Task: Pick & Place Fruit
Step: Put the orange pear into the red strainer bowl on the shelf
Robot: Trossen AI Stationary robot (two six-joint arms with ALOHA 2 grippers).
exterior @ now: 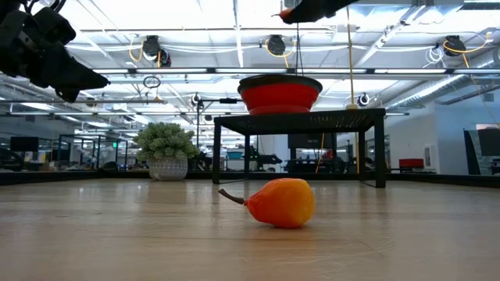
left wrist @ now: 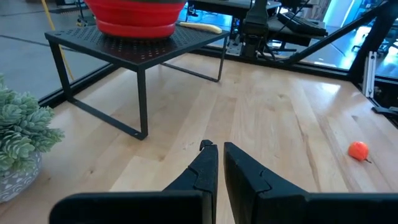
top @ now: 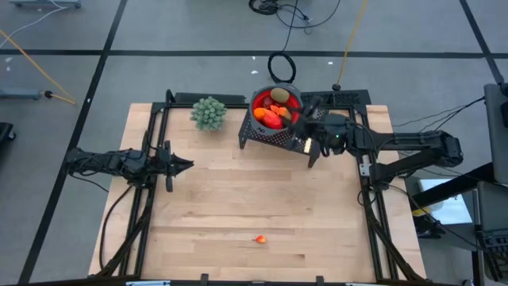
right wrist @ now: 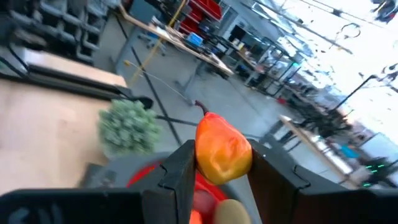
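Fruit looked light, rigid and smooth, best pinched across its belly. Right gripper [right wrist: 217, 171], jaws clamped on 1 orange pear [right wrist: 222, 149], hung above the red bowl [top: 282, 100] at the table's [top: 238, 199] far edge. Another pear [top: 260, 238] lay near the front edge. Left gripper [left wrist: 219, 158], jaws closed and empty, waited by the left edge.

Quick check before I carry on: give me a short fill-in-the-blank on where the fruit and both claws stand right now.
1. The right claw is shut on an orange-yellow ____-shaped fruit.
2. That claw hangs above the red ____ on the black stand.
3. One orange fruit lies alone on the wooden ____.
4. The left claw is ____ and holds nothing.

Missing words: pear; bowl; table; shut
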